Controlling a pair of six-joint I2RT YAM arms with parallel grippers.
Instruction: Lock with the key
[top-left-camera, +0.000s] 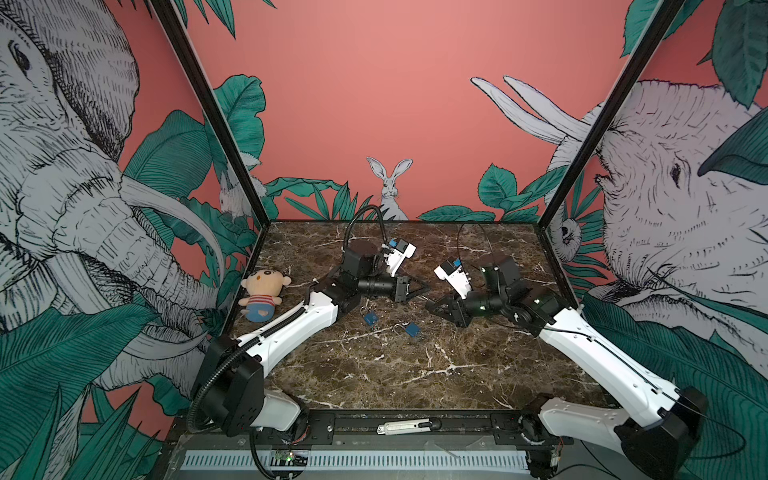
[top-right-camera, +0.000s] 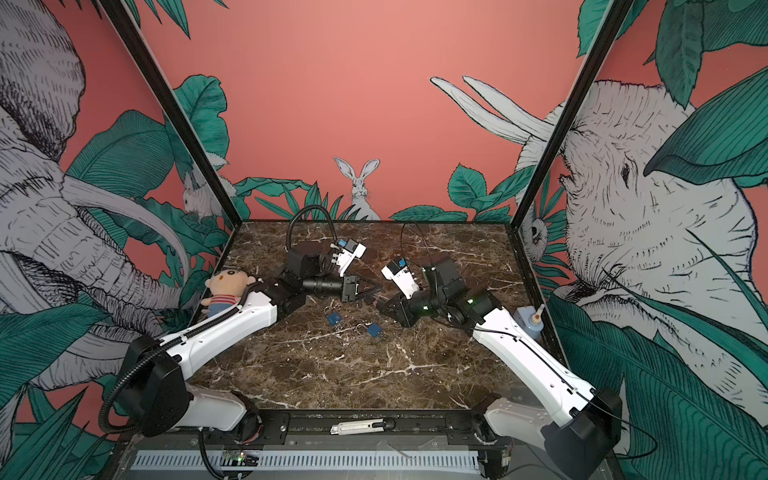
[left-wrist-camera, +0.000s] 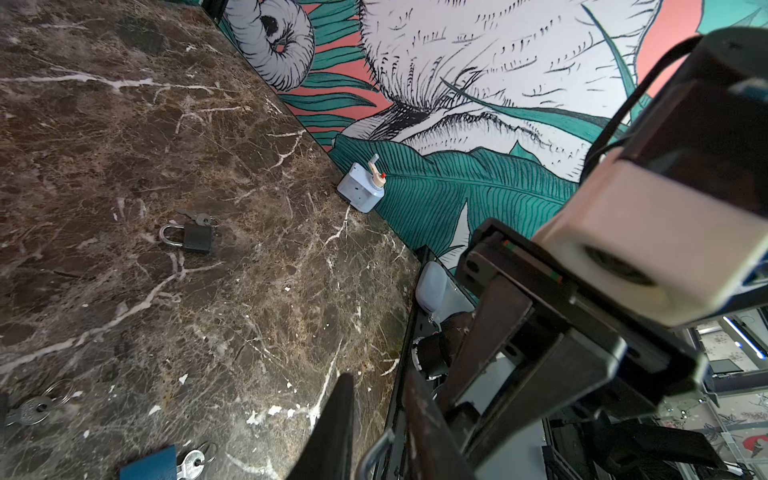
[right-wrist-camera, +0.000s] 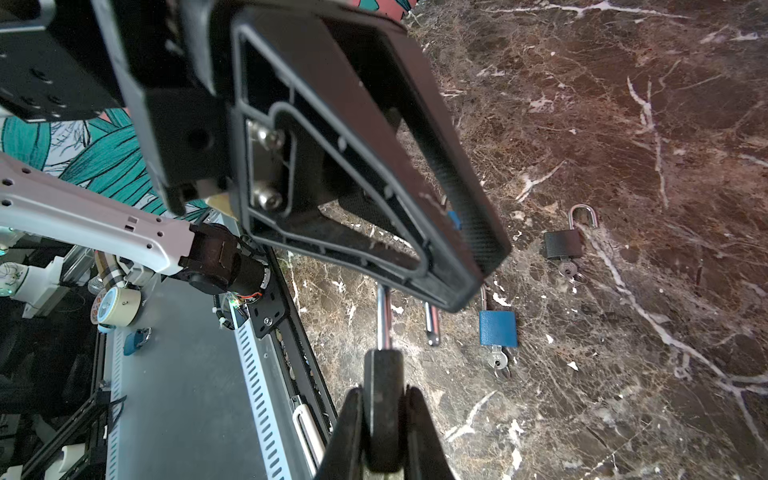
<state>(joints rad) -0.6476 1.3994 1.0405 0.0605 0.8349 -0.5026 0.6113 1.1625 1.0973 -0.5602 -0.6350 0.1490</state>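
Note:
My right gripper (right-wrist-camera: 384, 392) is shut on the body of a black padlock (right-wrist-camera: 382, 415). The padlock's silver shackle (right-wrist-camera: 384, 316) is open and points at my left gripper (top-left-camera: 426, 289). In the left wrist view the shackle shows between the left fingers (left-wrist-camera: 336, 424), which are part open. Both grippers meet above the middle of the marble table (top-left-camera: 395, 374). No key shows in the held padlock. A loose blue padlock (right-wrist-camera: 497, 328) has a key (right-wrist-camera: 496, 361) in it. So does a loose black padlock (right-wrist-camera: 563, 245).
Two loose padlocks (top-left-camera: 370, 318) (top-left-camera: 411, 329) lie just in front of the grippers. Another key (left-wrist-camera: 31, 409) lies at the edge of the left wrist view. A plush doll (top-left-camera: 264, 293) sits at the left wall and a pale blue dispenser (top-right-camera: 528, 322) at the right wall. A utility knife (top-left-camera: 409, 427) rests on the front rail.

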